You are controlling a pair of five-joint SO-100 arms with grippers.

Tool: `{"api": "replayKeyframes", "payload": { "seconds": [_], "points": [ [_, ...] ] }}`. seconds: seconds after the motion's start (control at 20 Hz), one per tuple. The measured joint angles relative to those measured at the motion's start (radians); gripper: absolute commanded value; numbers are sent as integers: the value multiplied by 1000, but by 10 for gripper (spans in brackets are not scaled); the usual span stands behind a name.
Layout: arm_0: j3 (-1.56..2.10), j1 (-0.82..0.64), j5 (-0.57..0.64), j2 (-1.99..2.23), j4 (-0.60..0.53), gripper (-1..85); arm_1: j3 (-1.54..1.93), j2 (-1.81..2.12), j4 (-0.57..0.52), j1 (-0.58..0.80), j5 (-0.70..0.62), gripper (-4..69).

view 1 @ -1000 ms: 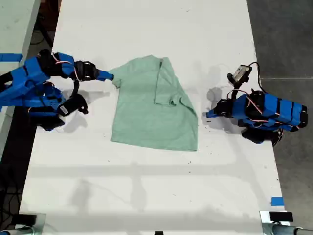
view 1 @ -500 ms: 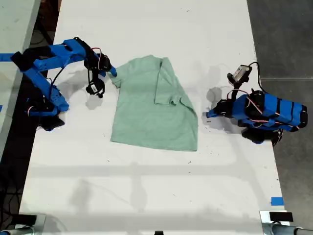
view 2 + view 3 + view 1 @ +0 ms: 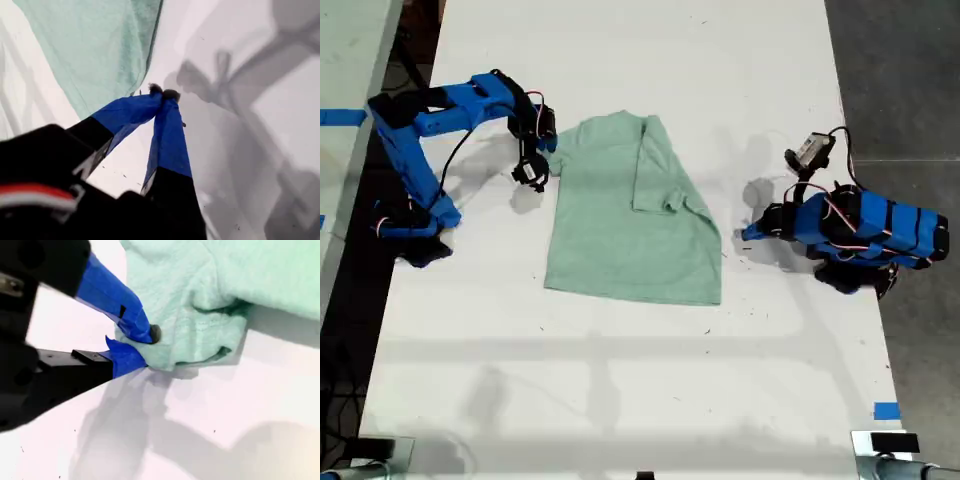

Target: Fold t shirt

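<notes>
Two blue arms flank the pale mint-green short-sleeved cloth T-shirt (image 3: 625, 225), which lies on the white tabletop (image 3: 640, 400) near its middle, one sleeve folded inward over the body. My second gripper (image 3: 142, 352), on the arm at the exterior view's left, pinches the bunched sleeve edge of the T-shirt between its blue fingers (image 3: 127, 315); in the exterior view that grip point (image 3: 548, 150) is partly hidden behind the arm's black wrist parts. My first gripper (image 3: 162, 94), on the arm at the exterior view's right (image 3: 752, 232), has its tips pressed together on nothing, just off the T-shirt's edge, above the tabletop. Much of the first wrist view is blocked by the gripper's own black body. No writing or label can be read anywhere; the T-shirt is plain.

Since a second ago the arm at the exterior view's left has bent from a stretched pose into an arch, lowering its gripper to the T-shirt, and the T-shirt's near sleeve and edge have shifted slightly. The other arm has not moved.
</notes>
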Motion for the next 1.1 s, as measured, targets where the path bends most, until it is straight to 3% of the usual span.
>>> {"api": "replayKeyframes", "payload": {
  "seconds": [0.25, 0.35, 0.6, 0.65, 0.7, 0.9, 1.1],
  "points": [
    [-288, 238, -92, 23, 199, -1, 0, 0, 0, 0, 3, -2],
    [-453, 374, -170, -38, 218, -1, 0, 0, 0, 0, 3, -2],
    [-804, 621, -344, -373, 215, 198, 0, 0, 0, 0, 3, -2],
    [-811, 620, -357, -396, 218, 169, 0, 0, 0, 0, 3, -2],
    [-818, 607, -360, -400, 224, -1, 0, 0, 0, 0, 3, -2],
    [-765, 583, -360, -238, 327, -1, 0, 0, 0, 0, 3, -2],
    [-448, 548, -359, 318, 273, -1, 0, 0, 0, 0, 3, -2]
  ]
}}
